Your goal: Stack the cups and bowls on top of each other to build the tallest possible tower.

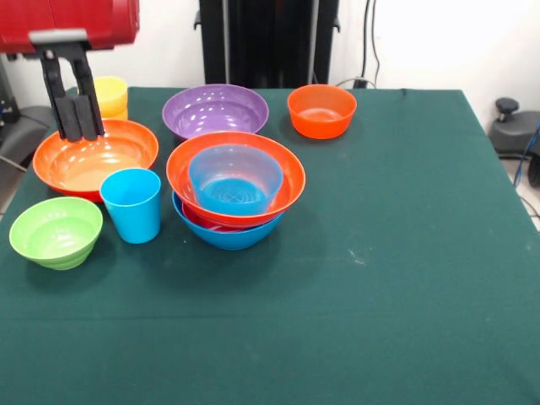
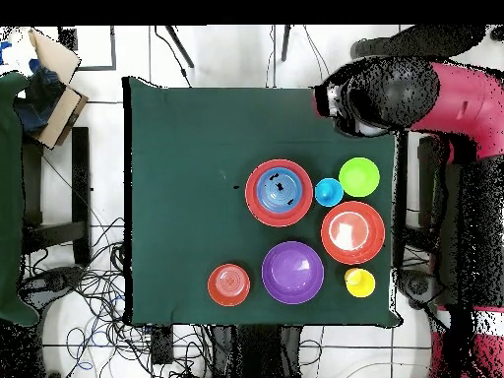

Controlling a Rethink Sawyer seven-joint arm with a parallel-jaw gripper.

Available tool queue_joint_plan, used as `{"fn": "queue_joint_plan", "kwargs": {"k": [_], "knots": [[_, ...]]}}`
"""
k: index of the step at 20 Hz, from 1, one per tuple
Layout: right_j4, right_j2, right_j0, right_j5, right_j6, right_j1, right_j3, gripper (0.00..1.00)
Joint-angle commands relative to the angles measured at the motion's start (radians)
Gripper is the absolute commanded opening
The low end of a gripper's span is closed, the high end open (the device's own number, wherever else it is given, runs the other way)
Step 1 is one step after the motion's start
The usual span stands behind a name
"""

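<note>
The tower is a nested pile. A large blue bowl [image 1: 226, 234] is at the bottom, with a magenta rim just showing above it. On that sits a large orange bowl [image 1: 288, 179] [image 2: 254, 193], and a medium blue bowl [image 1: 234, 175] [image 2: 280, 191] is on top. The sky blue cup [image 1: 132, 204] [image 2: 329, 192] stands upright beside the pile. The yellow cup [image 1: 111, 94] [image 2: 360, 283] stands behind a second large orange bowl [image 1: 93, 160] [image 2: 352, 231]. My gripper [image 1: 80, 131] hangs high over the front of the cloth, shut and holding nothing. In the overhead view the arm doesn't hide that bowl.
A purple bowl [image 1: 215, 110] [image 2: 292, 272] and a small orange bowl [image 1: 321, 110] [image 2: 228, 284] stand at the back of the green cloth. A ribbed lime green bowl [image 1: 56, 232] [image 2: 359, 177] sits near the blue cup. The red arm [image 2: 433, 94] reaches over the table's corner.
</note>
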Motion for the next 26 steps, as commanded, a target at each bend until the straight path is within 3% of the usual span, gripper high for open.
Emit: {"fn": "queue_joint_plan", "kwargs": {"k": [1,18,19,21,26], "knots": [[-0.054,-0.053,0.0,-0.056,-0.048,0.08,-0.003,0.0],[-0.077,-0.084,0.023,-0.15,-0.031,0.129,-0.007,0.0],[-0.076,-0.091,0.028,-0.133,-0.033,0.126,-0.011,1.0],[-0.064,-0.092,0.029,-0.094,-0.036,0.129,-0.017,1.0],[-0.064,-0.079,0.026,-0.123,-0.054,0.127,-0.022,1.0]]}}
